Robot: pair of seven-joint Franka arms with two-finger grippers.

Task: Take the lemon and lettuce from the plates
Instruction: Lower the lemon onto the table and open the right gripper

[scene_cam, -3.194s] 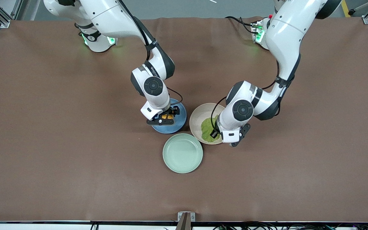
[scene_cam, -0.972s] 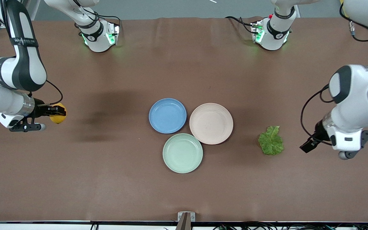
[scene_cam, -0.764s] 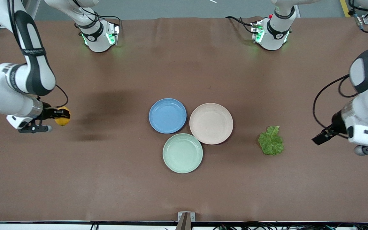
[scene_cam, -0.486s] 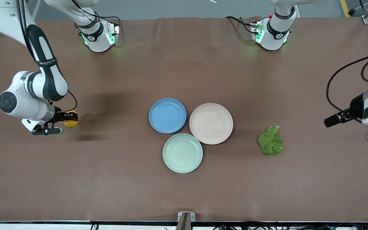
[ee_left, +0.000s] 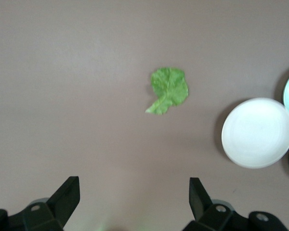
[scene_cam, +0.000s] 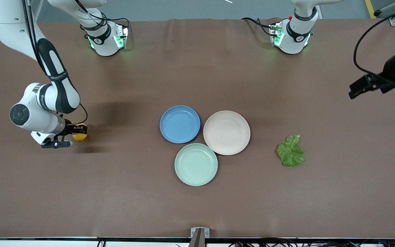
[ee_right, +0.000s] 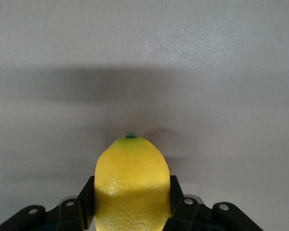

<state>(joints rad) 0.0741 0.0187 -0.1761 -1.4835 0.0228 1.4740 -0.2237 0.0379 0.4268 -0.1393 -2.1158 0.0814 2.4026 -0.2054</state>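
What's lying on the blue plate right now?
Nothing: the blue plate shows only its bare inside. The lemon is shut in the right gripper toward the right arm's end of the table.

Yellow lemon (scene_cam: pixel 80 134), green lettuce (scene_cam: pixel 290 153), blue plate (scene_cam: pixel 180 124), beige-pink plate (scene_cam: pixel 226 132).

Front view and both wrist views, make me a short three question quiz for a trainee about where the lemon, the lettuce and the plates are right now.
1. True or false: the lemon is lying on the blue plate.
2. Which gripper has its jaws apart with nothing between them? A) left gripper B) right gripper
3. Fill in: the lettuce lies flat on the ____, toward the left arm's end, beside the beige-pink plate.

Key:
1. False; the right gripper's jaws are shut on it, over bare table toward the right arm's end.
2. A
3. table
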